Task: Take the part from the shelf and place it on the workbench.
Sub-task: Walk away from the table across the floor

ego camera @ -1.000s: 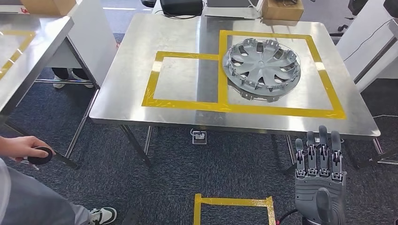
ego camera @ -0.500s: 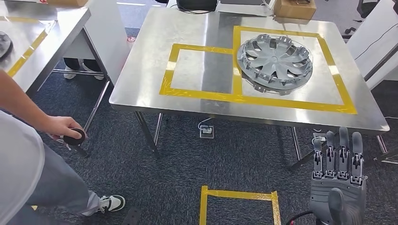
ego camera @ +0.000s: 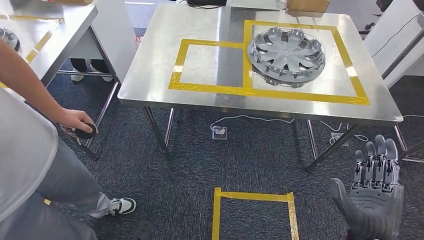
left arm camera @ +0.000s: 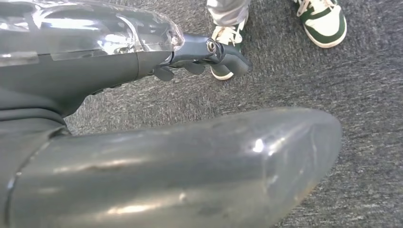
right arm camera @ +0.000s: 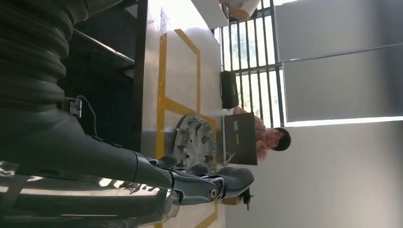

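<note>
The part, a grey plastic wheel cover point(ego camera: 286, 51), lies flat on the steel workbench point(ego camera: 150, 75), inside the larger yellow tape square at its right half. In the right wrist view the wheel cover point(right arm camera: 192, 142) appears beyond my fingers. My right hand point(ego camera: 375, 200) hangs low at the near right, well short of the bench, with straight fingers, the thumb out and nothing in it. My left hand point(left arm camera: 119, 95) hangs over the carpet; its fingers point(left arm camera: 209, 50) are stretched out and it holds nothing.
A person stands close on my left, holding a round black object; their shoes point(left arm camera: 324, 21) are near my left hand. A yellow tape square point(ego camera: 252, 215) marks the carpet ahead. A second steel table point(ego camera: 45, 35) stands at the left. Cables lie under the bench.
The camera has shifted, so the bench sits differently in the picture. My right hand has moved to the right with its thumb swung out. The person has come nearer on the left.
</note>
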Tool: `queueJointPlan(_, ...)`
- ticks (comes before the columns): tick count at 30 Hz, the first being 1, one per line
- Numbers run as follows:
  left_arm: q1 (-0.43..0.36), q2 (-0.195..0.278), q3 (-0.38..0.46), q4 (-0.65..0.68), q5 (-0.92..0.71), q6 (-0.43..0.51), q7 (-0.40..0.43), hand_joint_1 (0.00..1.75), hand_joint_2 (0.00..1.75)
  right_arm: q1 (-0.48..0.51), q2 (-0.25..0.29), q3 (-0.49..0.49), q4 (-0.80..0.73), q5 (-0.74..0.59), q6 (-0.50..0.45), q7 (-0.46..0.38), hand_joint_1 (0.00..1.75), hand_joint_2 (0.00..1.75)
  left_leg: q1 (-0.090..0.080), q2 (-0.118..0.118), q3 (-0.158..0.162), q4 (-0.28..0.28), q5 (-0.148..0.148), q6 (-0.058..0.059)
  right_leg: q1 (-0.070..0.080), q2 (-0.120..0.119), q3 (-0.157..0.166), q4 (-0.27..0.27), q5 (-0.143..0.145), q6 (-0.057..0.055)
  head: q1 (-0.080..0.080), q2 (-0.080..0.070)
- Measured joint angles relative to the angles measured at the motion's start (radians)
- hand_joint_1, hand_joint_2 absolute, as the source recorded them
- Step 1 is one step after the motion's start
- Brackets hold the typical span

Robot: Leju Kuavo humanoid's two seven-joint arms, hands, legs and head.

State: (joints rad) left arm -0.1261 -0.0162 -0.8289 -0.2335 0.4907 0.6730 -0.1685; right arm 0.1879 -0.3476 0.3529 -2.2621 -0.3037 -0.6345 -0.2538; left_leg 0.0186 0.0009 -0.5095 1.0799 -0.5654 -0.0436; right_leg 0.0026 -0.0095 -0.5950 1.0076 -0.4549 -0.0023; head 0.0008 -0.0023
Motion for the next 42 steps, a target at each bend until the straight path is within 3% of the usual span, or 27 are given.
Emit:
queueJointPlan(2,0.000,-0.003,0.000,0.000,0.001,0.000,-0.002,0.00,0.00,-0.007,-0.008,0.005,-0.005,0.026,-0.012,0.018,0.00,1.75,-0.004,-0.002,0.025,-0.051,-0.014,0.011,0.000,0.000,-0.014,0.014,0.007,0.011,-0.004,0.000)
queueJointPlan(4,0.001,-0.005,0.000,0.000,0.003,0.000,-0.002,0.00,0.00,-0.013,-0.016,0.011,-0.009,0.038,-0.018,0.027,0.00,1.75,-0.004,-0.002,0.015,-0.057,-0.008,0.031,-0.002,0.001,-0.018,0.017,0.012,0.022,-0.003,0.000)
queueJointPlan(5,0.001,-0.006,0.000,0.001,0.004,0.000,-0.002,0.00,0.00,-0.015,-0.020,0.014,-0.010,0.040,-0.019,0.030,0.00,1.75,-0.003,-0.002,0.009,-0.058,-0.001,0.043,-0.003,0.001,-0.023,0.028,-0.003,0.028,-0.002,0.000)
queueJointPlan(7,0.001,-0.009,0.000,0.001,0.007,0.000,-0.004,0.00,0.00,-0.016,-0.027,0.021,-0.014,0.043,-0.024,0.033,0.00,1.75,-0.002,0.000,-0.007,-0.059,0.016,0.062,-0.006,0.002,-0.046,0.102,-0.079,0.040,0.003,0.000)
queueJointPlan(9,0.005,-0.010,0.000,0.001,0.015,0.000,-0.010,0.00,0.00,-0.018,-0.033,0.027,-0.017,0.051,-0.033,0.038,0.00,1.75,-0.003,0.001,-0.028,-0.058,0.032,0.068,-0.009,0.003,-0.072,0.226,-0.162,0.048,0.006,0.000)
queueJointPlan(10,0.008,-0.010,0.000,0.001,0.020,0.000,-0.015,0.00,0.00,-0.018,-0.035,0.029,-0.019,0.059,-0.039,0.042,0.00,1.75,-0.005,0.002,-0.037,-0.058,0.040,0.068,-0.010,0.003,-0.074,0.269,-0.179,0.048,0.007,0.000)
queueJointPlan(11,0.012,-0.010,0.000,0.001,0.026,0.000,-0.020,0.00,0.00,-0.018,-0.038,0.032,-0.021,0.069,-0.045,0.048,0.00,1.75,-0.006,0.004,-0.047,-0.057,0.047,0.067,-0.011,0.003,-0.062,0.280,-0.176,0.047,0.007,0.000)
queueJointPlan(12,0.015,-0.010,0.000,0.001,0.033,-0.001,-0.026,0.00,0.00,-0.018,-0.041,0.034,-0.025,0.084,-0.050,0.055,0.00,1.75,-0.008,0.004,-0.055,-0.057,0.054,0.066,-0.011,0.003,-0.034,0.251,-0.155,0.043,0.007,0.000)
queueJointPlan(15,0.019,-0.009,0.000,0.001,0.060,-0.005,-0.041,0.00,0.00,-0.019,-0.048,0.042,-0.046,0.149,-0.057,0.077,0.00,1.75,-0.013,0.006,-0.073,-0.057,0.072,0.059,-0.004,0.007,0.097,0.043,-0.094,0.019,0.007,0.000)
queueJointPlan(17,0.020,-0.007,0.000,0.002,0.076,-0.011,-0.044,0.00,0.00,-0.020,-0.049,0.046,-0.064,0.190,-0.057,0.085,0.00,1.75,-0.012,0.009,-0.082,-0.059,0.086,0.046,0.003,0.009,0.132,-0.029,-0.090,0.009,0.007,0.000)
queueJointPlan(19,0.022,-0.004,0.001,0.002,0.087,-0.017,-0.043,0.00,0.00,-0.024,-0.049,0.051,-0.079,0.221,-0.057,0.096,0.00,1.75,-0.008,0.012,-0.087,-0.063,0.096,0.032,0.005,0.009,0.130,-0.043,-0.076,0.002,0.006,0.000)
queueJointPlan(20,0.023,-0.001,0.001,0.003,0.091,-0.019,-0.043,0.00,0.00,-0.027,-0.049,0.054,-0.084,0.233,-0.058,0.102,0.00,1.75,-0.008,0.011,-0.090,-0.058,0.087,0.026,0.004,0.007,0.128,-0.051,-0.065,-0.004,0.006,0.000)
queueJointPlan(22,0.024,0.004,0.002,0.003,0.096,-0.022,-0.040,0.00,0.00,-0.033,-0.049,0.061,-0.095,0.248,-0.058,0.114,0.00,1.75,-0.009,0.005,-0.113,-0.001,0.026,0.019,0.000,0.001,0.118,-0.064,-0.045,-0.015,0.002,0.000)
queueJointPlan(24,0.025,0.007,0.002,0.004,0.097,-0.023,-0.038,0.00,0.00,-0.034,-0.050,0.067,-0.105,0.251,-0.058,0.126,0.00,1.75,-0.009,-0.002,-0.152,0.118,-0.054,0.014,0.002,-0.002,0.096,-0.056,-0.034,-0.020,0.000,0.000)
queueJointPlan(25,0.026,0.007,0.002,0.004,0.096,-0.023,-0.038,0.00,0.00,-0.033,-0.051,0.069,-0.110,0.248,-0.058,0.134,0.00,1.75,-0.010,-0.003,-0.164,0.168,-0.076,0.012,0.003,-0.003,0.084,-0.050,-0.030,-0.020,-0.001,0.000)
queueJointPlan(26,0.027,0.007,0.002,0.005,0.094,-0.023,-0.038,0.00,0.00,-0.032,-0.052,0.070,-0.114,0.243,-0.058,0.140,0.00,1.75,-0.010,-0.003,-0.162,0.190,-0.079,0.010,0.003,-0.004,0.071,-0.041,-0.027,-0.020,-0.001,0.000)
queueJointPlan(27,0.028,0.007,0.002,0.005,0.092,-0.022,-0.038,0.00,0.00,-0.031,-0.054,0.070,-0.119,0.238,-0.059,0.145,0.00,1.75,-0.010,-0.002,-0.142,0.176,-0.064,0.010,0.004,-0.004,0.058,-0.032,-0.025,-0.019,-0.002,0.000)
queueJointPlan(29,0.028,0.007,0.001,0.006,0.089,-0.020,-0.039,0.00,0.00,-0.030,-0.057,0.070,-0.127,0.226,-0.059,0.149,0.00,1.75,-0.010,-0.002,-0.062,0.065,-0.017,0.015,0.004,-0.004,0.037,-0.012,-0.023,-0.017,-0.003,0.000)
queueJointPlan(31,0.028,0.006,0.001,0.006,0.084,-0.013,-0.046,0.00,0.00,-0.030,-0.062,0.067,-0.135,0.192,-0.059,0.146,0.00,1.75,-0.013,-0.002,0.000,-0.034,0.001,0.025,0.006,-0.003,0.020,0.006,-0.020,-0.010,-0.004,0.000)
queueJointPlan(35,0.028,-0.003,0.001,0.007,0.073,0.007,-0.055,0.00,0.00,-0.025,-0.086,0.042,-0.148,0.114,-0.059,0.137,0.00,1.75,-0.015,-0.002,0.000,-0.064,0.015,0.052,0.004,0.000,0.005,0.017,-0.014,0.017,-0.006,0.000)
queueJointPlan(37,0.027,-0.010,0.001,0.007,0.069,0.010,-0.053,0.00,0.00,-0.021,-0.097,0.028,-0.156,0.100,-0.058,0.135,0.00,1.75,-0.010,-0.001,-0.014,-0.070,0.032,0.068,-0.001,0.004,-0.014,0.071,-0.071,0.032,-0.003,0.000)
queueJointPlan(39,0.027,-0.014,0.001,0.007,0.066,0.011,-0.048,0.00,0.00,-0.016,-0.105,0.017,-0.159,0.092,-0.057,0.134,0.00,1.75,-0.010,-0.001,-0.032,-0.070,0.047,0.075,-0.008,0.005,-0.043,0.189,-0.159,0.045,0.000,0.000)
queueJointPlan(40,0.027,-0.015,0.001,0.007,0.066,0.011,-0.045,0.00,0.00,-0.014,-0.107,0.014,-0.159,0.089,-0.056,0.134,0.00,1.75,-0.010,-0.001,-0.042,-0.069,0.054,0.074,-0.012,0.005,-0.052,0.242,-0.187,0.050,0.001,0.000)
queueJointPlan(41,0.027,-0.015,0.001,0.007,0.066,0.011,-0.043,0.00,0.00,-0.012,-0.108,0.011,-0.159,0.087,-0.056,0.133,0.00,1.75,-0.010,-0.001,-0.051,-0.069,0.061,0.073,-0.015,0.005,-0.050,0.271,-0.195,0.053,0.001,0.000)
queueJointPlan(42,0.028,-0.016,0.001,0.007,0.065,0.011,-0.041,0.00,0.00,-0.012,-0.110,0.009,-0.159,0.085,-0.056,0.133,0.00,1.75,-0.010,-0.001,-0.060,-0.068,0.068,0.071,-0.018,0.005,-0.033,0.264,-0.182,0.055,0.002,0.000)
